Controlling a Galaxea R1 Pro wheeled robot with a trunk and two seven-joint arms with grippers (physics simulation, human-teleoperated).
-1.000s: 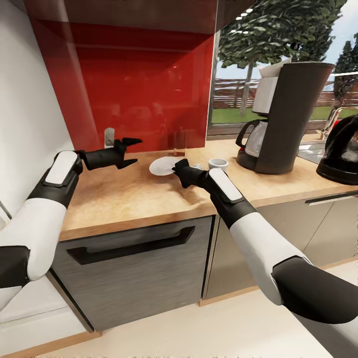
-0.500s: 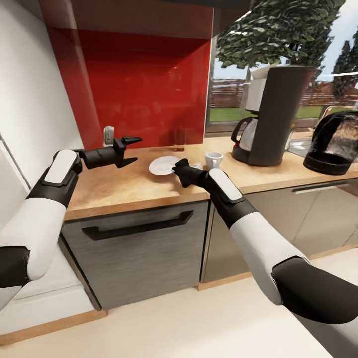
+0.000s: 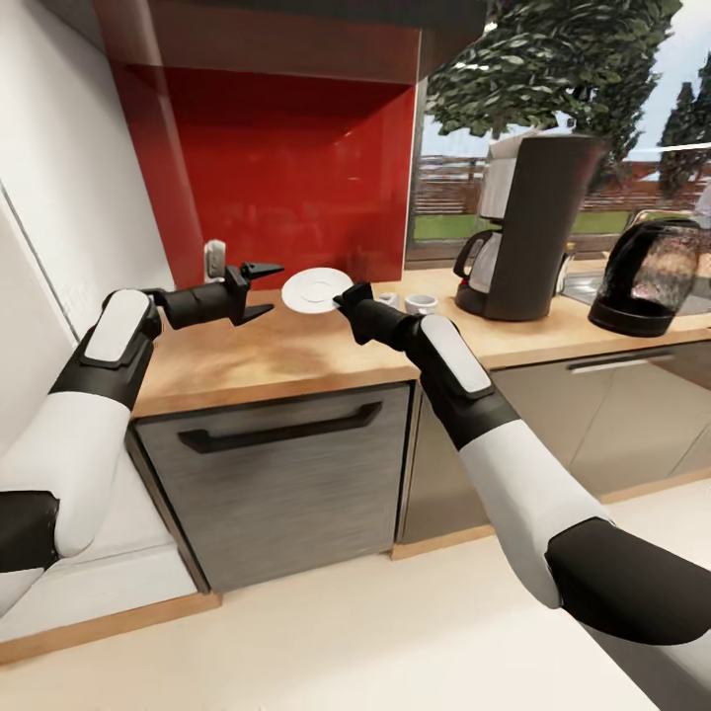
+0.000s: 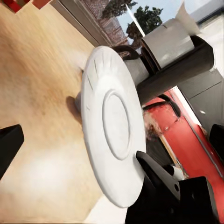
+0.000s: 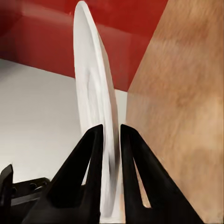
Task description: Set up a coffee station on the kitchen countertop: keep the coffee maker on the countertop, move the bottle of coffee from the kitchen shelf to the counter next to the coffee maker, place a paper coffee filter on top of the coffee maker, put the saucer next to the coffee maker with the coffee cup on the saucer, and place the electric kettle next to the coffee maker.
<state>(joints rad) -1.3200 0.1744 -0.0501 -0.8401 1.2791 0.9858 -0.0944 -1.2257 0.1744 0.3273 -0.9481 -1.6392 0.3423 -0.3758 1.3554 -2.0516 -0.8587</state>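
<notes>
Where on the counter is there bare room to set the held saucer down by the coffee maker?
Bare kitchen countertop runs in front of the coffee cup and left of the coffee maker. It is crowded between the coffee maker and electric kettle. The right gripper holds the saucer.

left hand (image 3: 259, 288): fingers apart, arm reaching forward | right hand (image 3: 343, 299): pinching the saucer (image 3: 314, 290) rim, lifted

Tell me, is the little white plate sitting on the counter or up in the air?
Up in the air: the right gripper pinches the plate's rim above the counter.
</notes>
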